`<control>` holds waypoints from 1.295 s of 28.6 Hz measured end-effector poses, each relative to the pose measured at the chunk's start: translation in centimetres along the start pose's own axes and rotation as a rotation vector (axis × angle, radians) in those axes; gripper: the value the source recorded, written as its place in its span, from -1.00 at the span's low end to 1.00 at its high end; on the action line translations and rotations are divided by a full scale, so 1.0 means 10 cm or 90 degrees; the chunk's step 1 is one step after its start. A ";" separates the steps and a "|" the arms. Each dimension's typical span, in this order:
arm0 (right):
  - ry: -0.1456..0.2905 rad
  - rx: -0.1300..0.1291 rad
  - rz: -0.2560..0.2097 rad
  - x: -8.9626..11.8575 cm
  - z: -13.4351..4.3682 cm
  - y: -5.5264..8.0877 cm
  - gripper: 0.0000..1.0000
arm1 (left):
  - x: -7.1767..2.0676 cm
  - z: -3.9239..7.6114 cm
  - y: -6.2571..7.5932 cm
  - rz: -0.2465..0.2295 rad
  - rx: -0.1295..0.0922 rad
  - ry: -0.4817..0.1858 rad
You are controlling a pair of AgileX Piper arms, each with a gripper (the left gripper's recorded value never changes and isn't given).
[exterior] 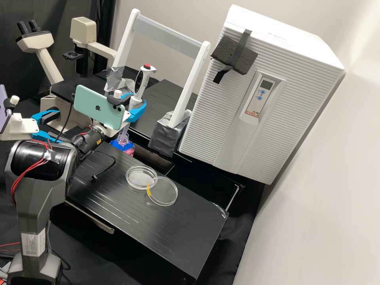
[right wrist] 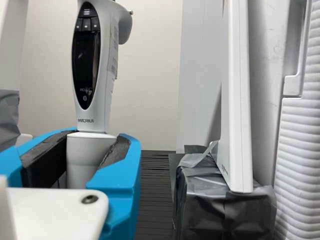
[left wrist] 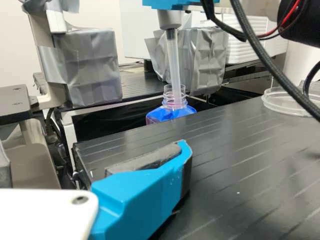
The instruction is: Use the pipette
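Right end effector clamped on smooth pipette, left end effector apart, round clear dishes

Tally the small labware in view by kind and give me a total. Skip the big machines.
Pipette: 1
Bottle: 1
Clear dishes: 2
Total: 4

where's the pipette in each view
High view: upper left of centre, the pipette stands upright in the right pincer.
Left wrist view: its clear tip dips into the bottle.
Right wrist view: its grey body stands between the blue fingers.
Shared landmark: the taped frame foot.
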 end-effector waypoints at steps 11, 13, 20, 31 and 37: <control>0.022 0.020 0.028 0.00 -0.13 0.18 -1.00 | -0.008 0.07 0.01 0.003 -0.003 -0.018; 0.033 0.029 0.042 0.00 -0.19 0.26 -1.00 | -0.008 0.08 0.01 0.002 -0.002 -0.022; 0.064 0.054 0.091 -0.04 -0.35 0.56 -1.00 | -0.008 0.10 0.00 0.001 -0.001 -0.027; 0.115 0.054 0.149 -0.34 -0.35 1.14 -1.00 | 0.012 0.13 0.03 0.004 0.009 -0.043; 0.110 0.043 0.166 -0.56 -0.15 1.36 -1.00 | 0.093 0.29 0.17 0.036 0.030 -0.098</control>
